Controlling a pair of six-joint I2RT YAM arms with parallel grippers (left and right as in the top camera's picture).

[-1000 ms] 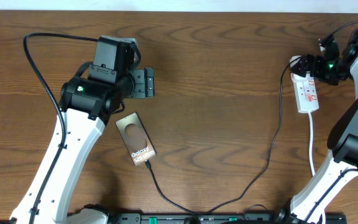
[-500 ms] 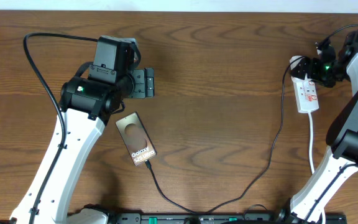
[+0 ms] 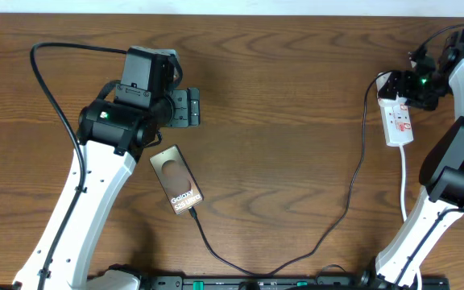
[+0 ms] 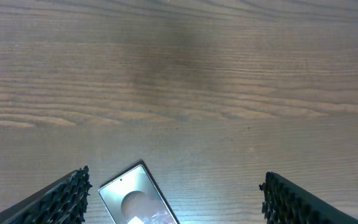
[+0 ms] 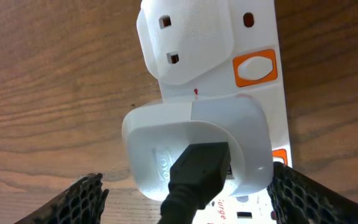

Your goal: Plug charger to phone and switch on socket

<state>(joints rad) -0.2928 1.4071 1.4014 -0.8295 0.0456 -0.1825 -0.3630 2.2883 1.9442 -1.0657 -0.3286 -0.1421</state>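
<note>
The left gripper (image 3: 195,107) hangs just beyond the far end of the phone (image 3: 176,180). Its jaws are spread wide with nothing between them, and in its wrist view only bare table (image 3: 280,97) and the phone's top edge lie below the fingers (image 4: 67,196). The phone lies flat, screen up and turned at a slant, beside the left arm. The charger (image 3: 353,193) meets the phone's near end with its slim black tip. From there its cable runs rightward away from the phone, dips toward the front edge of the table, and climbs to the socket (image 3: 397,121). The socket lies well to the right of the phone, near the far right corner. The right gripper (image 5: 186,179) hovers over the socket's far end, jaws parted and standing either side of a white adapter (image 5: 194,134) plugged into it, without clamping it. A black plug (image 5: 194,171) sits in that adapter. An orange switch (image 5: 253,67) shows beside an unused outlet; whether it is on cannot be told.
</note>
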